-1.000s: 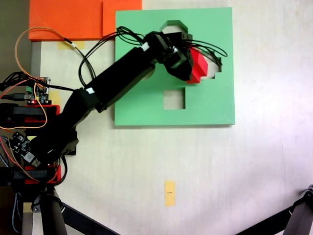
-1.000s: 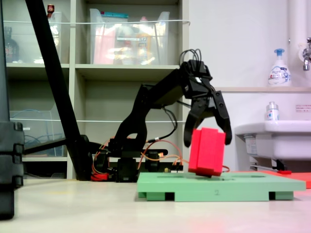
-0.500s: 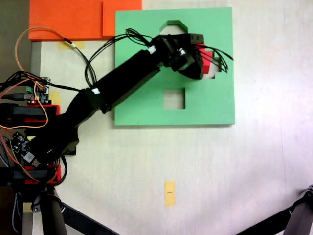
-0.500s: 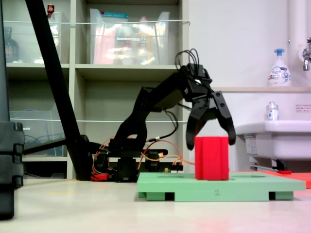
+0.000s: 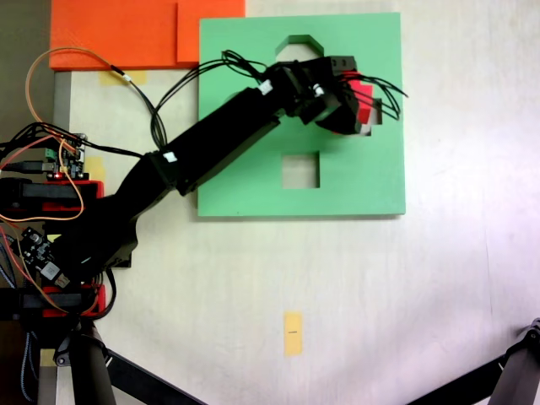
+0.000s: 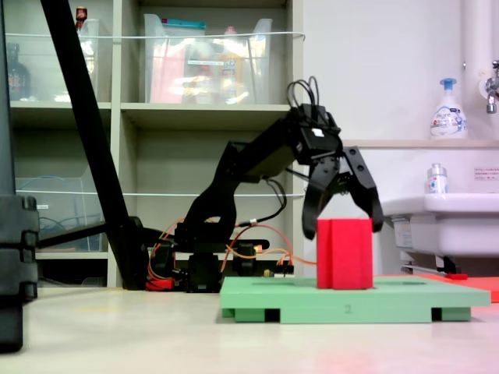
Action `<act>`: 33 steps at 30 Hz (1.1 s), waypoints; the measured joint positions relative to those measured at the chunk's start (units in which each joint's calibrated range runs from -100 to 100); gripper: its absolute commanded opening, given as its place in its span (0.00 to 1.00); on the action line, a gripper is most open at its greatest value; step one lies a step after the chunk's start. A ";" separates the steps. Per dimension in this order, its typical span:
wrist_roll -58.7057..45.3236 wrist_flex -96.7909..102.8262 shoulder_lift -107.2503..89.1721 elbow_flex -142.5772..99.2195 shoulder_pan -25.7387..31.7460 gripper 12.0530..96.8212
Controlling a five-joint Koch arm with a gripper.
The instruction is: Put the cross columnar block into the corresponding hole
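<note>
We see the red cross block (image 6: 344, 253) standing upright on the green board (image 6: 355, 300), not pushed down; our tool (image 6: 343, 226) is closed around its top, still gripping it.

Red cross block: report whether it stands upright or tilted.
Upright. In a fixed view the red cross block stands with vertical sides on the green board, between the gripper jaws.

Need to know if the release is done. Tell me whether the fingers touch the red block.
They touch it; the release is not done. In a fixed view the fingers straddle the upright red block near its top corners, with no plain gap.
</note>
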 measured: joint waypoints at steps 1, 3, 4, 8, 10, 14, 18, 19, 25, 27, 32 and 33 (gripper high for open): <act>-0.20 0.29 0.00 0.00 -0.05 0.42; -0.44 0.88 0.00 -0.10 -0.15 0.42; -0.49 1.08 0.00 -0.10 -0.20 0.42; -0.68 1.86 0.00 0.00 -0.44 0.42; -0.68 2.06 0.14 0.00 -0.54 0.42; -0.78 2.06 0.14 0.00 -0.54 0.42; -1.12 3.52 0.14 0.00 -0.68 0.42; -1.12 3.92 0.27 0.00 -0.68 0.42; -2.20 5.87 0.41 0.00 -0.73 0.42; -2.39 6.75 0.68 0.00 -0.73 0.42; -3.03 9.50 2.19 0.00 -0.78 0.41; -3.17 9.99 2.46 0.00 -0.83 0.41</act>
